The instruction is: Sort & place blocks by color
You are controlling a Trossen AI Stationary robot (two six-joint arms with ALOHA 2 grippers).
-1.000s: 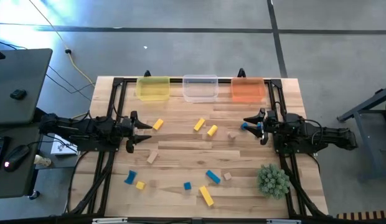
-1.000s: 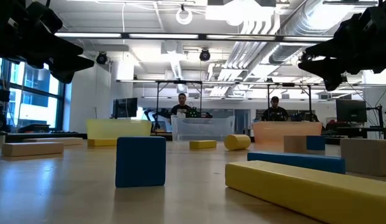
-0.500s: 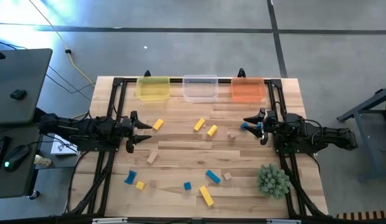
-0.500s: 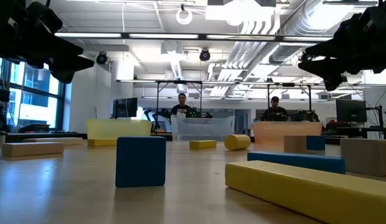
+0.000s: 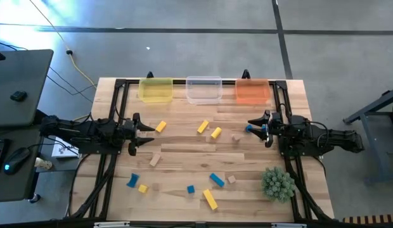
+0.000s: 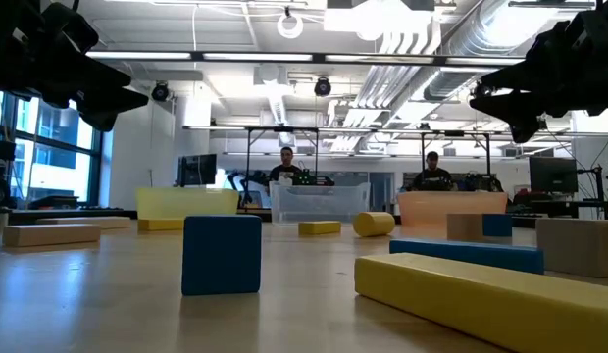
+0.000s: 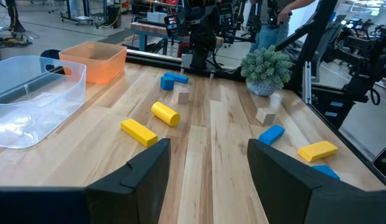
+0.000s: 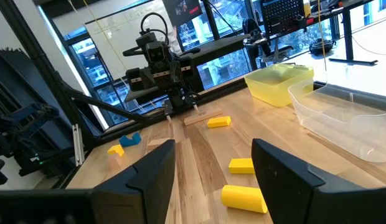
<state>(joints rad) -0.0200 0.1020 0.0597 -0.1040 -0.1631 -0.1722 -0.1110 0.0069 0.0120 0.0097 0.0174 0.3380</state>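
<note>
Wooden blocks (image 5: 212,180) on bare table (image 5: 184,152), no legible writing.

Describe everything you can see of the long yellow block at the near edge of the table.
The long yellow block is a plain bar, painted yellow, apparently wood, lying flat on the table and angled diagonally. It sits near the front edge, between a small blue cube and the green spiky ball, just below a blue bar. Nothing touches it but the table; neither claw is near.

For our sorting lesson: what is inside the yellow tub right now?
The yellow tub looks empty; no block shows inside it. Its translucent walls hide nothing in the overhead view.
</note>
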